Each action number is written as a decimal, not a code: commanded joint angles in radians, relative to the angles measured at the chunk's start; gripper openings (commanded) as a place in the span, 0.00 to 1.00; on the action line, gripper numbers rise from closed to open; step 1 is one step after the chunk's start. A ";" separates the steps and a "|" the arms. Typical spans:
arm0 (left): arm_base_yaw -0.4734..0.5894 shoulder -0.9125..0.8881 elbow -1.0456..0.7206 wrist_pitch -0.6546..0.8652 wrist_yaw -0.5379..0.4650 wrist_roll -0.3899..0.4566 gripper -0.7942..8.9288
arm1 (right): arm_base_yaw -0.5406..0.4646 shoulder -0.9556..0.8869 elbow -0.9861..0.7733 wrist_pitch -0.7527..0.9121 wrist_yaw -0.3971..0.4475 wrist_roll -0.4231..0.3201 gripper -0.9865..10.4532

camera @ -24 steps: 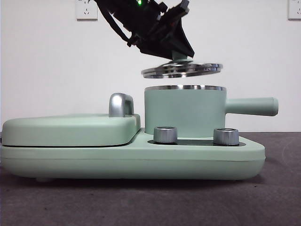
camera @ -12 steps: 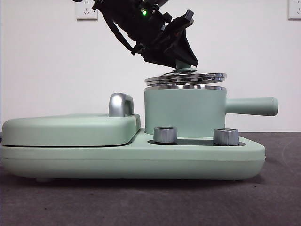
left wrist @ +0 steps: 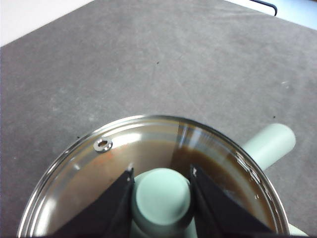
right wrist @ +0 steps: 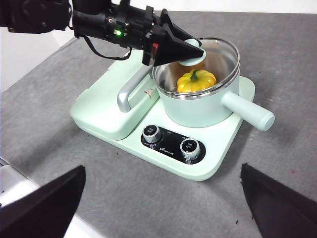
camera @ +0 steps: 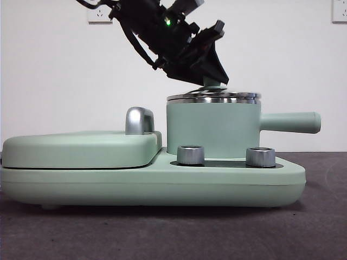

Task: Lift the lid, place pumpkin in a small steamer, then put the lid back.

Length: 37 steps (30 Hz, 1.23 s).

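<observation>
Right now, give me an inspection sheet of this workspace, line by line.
Surface: dark grey felt-like table mat, a few specks on it.
Job's things: round clear glass lid with steel rim sits level on the mint-green cylindrical steamer pot; glossy yellow ribbed toy pumpkin is inside the pot.
Clutter: wide mint-green base with two chrome dials; flat mint-green cover with a chrome handle.
Grippers: left gripper closed on the lid's mint-green knob; right gripper open, high above the table, holding nothing.
Cables: black cable looped along the left arm.
Surroundings: white wall, two wall sockets.
</observation>
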 commanded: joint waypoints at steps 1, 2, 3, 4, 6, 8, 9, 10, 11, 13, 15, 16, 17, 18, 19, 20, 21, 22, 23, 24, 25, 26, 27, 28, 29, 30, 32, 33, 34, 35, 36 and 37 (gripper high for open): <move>-0.011 0.024 0.020 0.017 0.006 0.003 0.10 | 0.007 0.000 0.006 0.010 0.000 -0.005 0.51; -0.013 0.027 0.020 0.015 0.006 0.004 0.10 | 0.007 0.000 0.006 0.010 0.000 -0.005 0.51; -0.013 0.030 0.020 0.014 0.006 0.003 0.10 | 0.007 0.000 0.006 0.010 0.000 -0.005 0.51; -0.013 0.031 0.020 0.009 0.006 0.003 0.10 | 0.007 0.000 0.006 0.010 0.001 -0.005 0.51; -0.013 0.032 0.020 -0.002 0.006 0.004 0.10 | 0.007 0.000 0.006 0.010 0.000 -0.005 0.51; -0.013 0.032 0.020 -0.011 0.006 0.004 0.10 | 0.007 0.000 0.006 0.010 0.001 -0.005 0.51; -0.013 0.032 0.020 -0.012 0.006 0.004 0.10 | 0.007 0.000 0.006 0.010 0.001 -0.005 0.51; -0.013 0.032 0.020 -0.012 0.006 0.004 0.10 | 0.007 0.000 0.006 0.010 0.001 -0.005 0.51; -0.013 0.033 0.020 -0.011 0.006 0.004 0.12 | 0.007 0.000 0.006 0.010 0.002 -0.005 0.51; -0.013 0.033 0.020 -0.006 0.006 0.004 0.19 | 0.007 0.000 0.006 0.010 0.004 -0.005 0.51; -0.013 0.033 0.020 -0.005 0.006 0.004 0.29 | 0.007 0.000 0.006 0.010 0.015 -0.005 0.51; -0.013 0.033 0.020 -0.005 0.006 0.004 0.37 | 0.007 0.000 0.006 0.010 0.018 -0.005 0.51; -0.013 0.033 0.020 -0.005 0.006 0.003 0.45 | 0.007 0.000 0.006 0.010 0.019 -0.005 0.51; -0.013 0.033 0.020 -0.005 0.005 0.003 0.52 | 0.007 0.000 0.006 0.010 0.019 -0.005 0.51; -0.013 0.033 0.020 -0.004 0.006 0.003 0.58 | 0.007 0.000 0.006 0.010 0.019 -0.005 0.51; -0.013 0.033 0.020 0.000 0.006 0.002 0.63 | 0.007 0.000 0.006 0.010 0.020 -0.005 0.51; -0.013 0.032 0.023 0.001 0.005 -0.005 0.65 | 0.007 0.000 0.006 0.010 0.020 -0.005 0.51; -0.013 0.029 0.030 -0.003 0.006 -0.019 0.67 | 0.007 0.000 0.006 0.010 0.020 -0.005 0.51; -0.012 0.022 0.038 -0.008 0.005 -0.037 0.67 | 0.007 0.000 0.006 0.010 0.020 -0.005 0.51; -0.009 0.017 0.045 -0.009 0.006 -0.055 0.67 | 0.007 0.000 0.006 0.010 0.020 -0.005 0.51; -0.008 0.006 0.054 -0.016 0.005 -0.080 0.67 | 0.007 0.000 0.006 0.010 0.020 -0.005 0.51; -0.006 -0.006 0.064 -0.027 0.006 -0.105 0.66 | 0.007 0.000 0.006 0.010 0.019 -0.005 0.51; -0.005 -0.018 0.072 -0.042 0.006 -0.127 0.66 | 0.007 0.000 0.006 0.010 0.019 -0.005 0.51; -0.003 -0.038 0.081 -0.069 0.006 -0.143 0.66 | 0.007 0.000 0.006 0.010 0.019 -0.005 0.51; -0.003 -0.060 0.088 -0.105 0.006 -0.151 0.66 | 0.007 0.000 0.006 0.010 0.019 -0.005 0.51; -0.003 -0.078 0.094 -0.140 0.006 -0.153 0.66 | 0.007 0.000 0.006 0.010 0.019 -0.005 0.51; -0.003 -0.129 0.100 -0.238 0.006 -0.159 0.66 | 0.007 0.000 0.006 0.010 0.019 -0.005 0.51; -0.003 -0.153 0.100 -0.285 0.006 -0.158 0.66 | 0.007 0.000 0.006 0.010 0.019 -0.005 0.51; -0.002 -0.183 0.100 -0.344 0.006 -0.158 0.66 | 0.007 0.000 0.006 0.010 0.018 -0.005 0.51; 0.000 -0.214 0.100 -0.405 0.006 -0.156 0.66 | 0.007 0.000 0.006 0.009 0.016 -0.005 0.51; 0.003 -0.240 0.100 -0.457 0.006 -0.149 0.66 | 0.007 0.000 0.006 0.009 0.016 -0.005 0.51; 0.006 -0.271 0.100 -0.515 0.006 -0.138 0.66 | 0.007 0.000 0.006 0.009 0.016 -0.005 0.51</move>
